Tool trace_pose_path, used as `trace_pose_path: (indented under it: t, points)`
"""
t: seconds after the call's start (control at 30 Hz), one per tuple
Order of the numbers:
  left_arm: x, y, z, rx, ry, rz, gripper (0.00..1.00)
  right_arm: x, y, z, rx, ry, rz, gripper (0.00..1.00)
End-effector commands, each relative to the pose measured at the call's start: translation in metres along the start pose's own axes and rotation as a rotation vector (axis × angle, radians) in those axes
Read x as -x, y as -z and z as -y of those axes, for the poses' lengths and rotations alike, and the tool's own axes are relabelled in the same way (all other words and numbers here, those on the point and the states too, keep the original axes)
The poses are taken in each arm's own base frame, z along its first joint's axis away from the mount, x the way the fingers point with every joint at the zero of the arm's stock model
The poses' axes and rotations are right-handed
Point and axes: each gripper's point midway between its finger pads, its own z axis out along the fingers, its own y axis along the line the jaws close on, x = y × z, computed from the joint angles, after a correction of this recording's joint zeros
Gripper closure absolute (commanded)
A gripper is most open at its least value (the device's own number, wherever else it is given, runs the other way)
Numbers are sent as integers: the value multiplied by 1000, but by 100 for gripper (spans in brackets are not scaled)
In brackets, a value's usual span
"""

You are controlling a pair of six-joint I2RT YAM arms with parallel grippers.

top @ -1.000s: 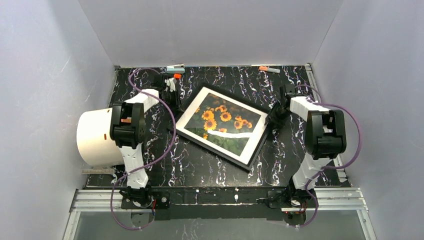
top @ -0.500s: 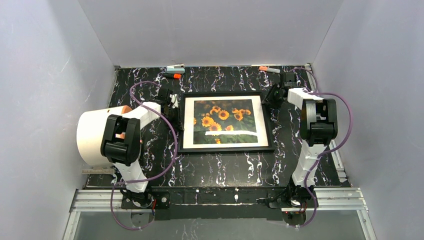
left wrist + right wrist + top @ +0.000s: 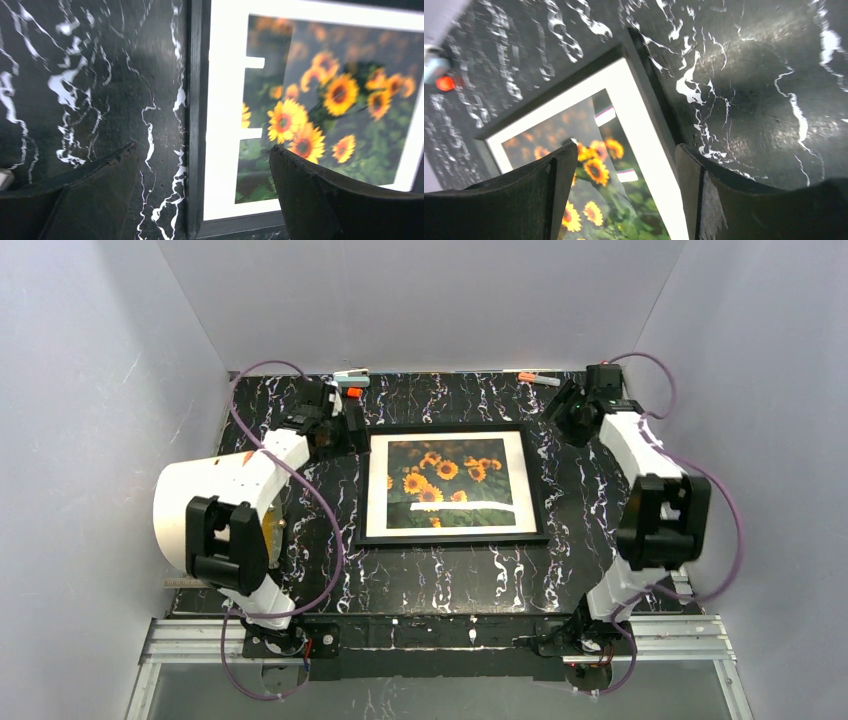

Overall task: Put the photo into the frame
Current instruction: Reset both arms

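Sunflower photo (image 3: 447, 483), white-bordered paper print, lying flat inside the thin black rectangular frame (image 3: 445, 538), mid-way across the black, white-veined marble-pattern table (image 3: 450, 580).
A white glare band on the glossy pane hides a strip of blooms. Each wrist view crops the frame and blurs the farther flowers. Long axis runs left to right, square to the table edges. Left gripper (image 3: 202, 150) over the frame's left rail, right gripper (image 3: 626, 147) above its far right corner: both jaws spread, holding nothing.
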Motion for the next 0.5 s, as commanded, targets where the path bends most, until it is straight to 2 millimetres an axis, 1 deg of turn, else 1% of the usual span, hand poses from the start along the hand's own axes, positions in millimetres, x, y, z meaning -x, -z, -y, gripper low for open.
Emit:
trace_pose_path:
  t: [0.0,0.1,0.27,0.3,0.33,0.4,0.47]
  points:
    - [42,55,1,38,51,166,2,20,68,-4,-1,-29,187,18]
    - [56,77,1,48,89,249,2,19,104,7,-18,-73,297,15]
    - [72,123,-11,92,103,399,2,20,165,29,-74,-153,474,14]
    - [75,134,-13,96,94,433,2,18,176,33,-87,-159,497,9]
    - [78,149,-15,98,89,476,2,20,189,36,-91,-163,534,7]
    - [79,170,-18,96,80,535,2,23,215,39,-93,-168,606,3]
    - [74,188,-22,99,83,573,2,27,240,42,-101,-175,666,1]
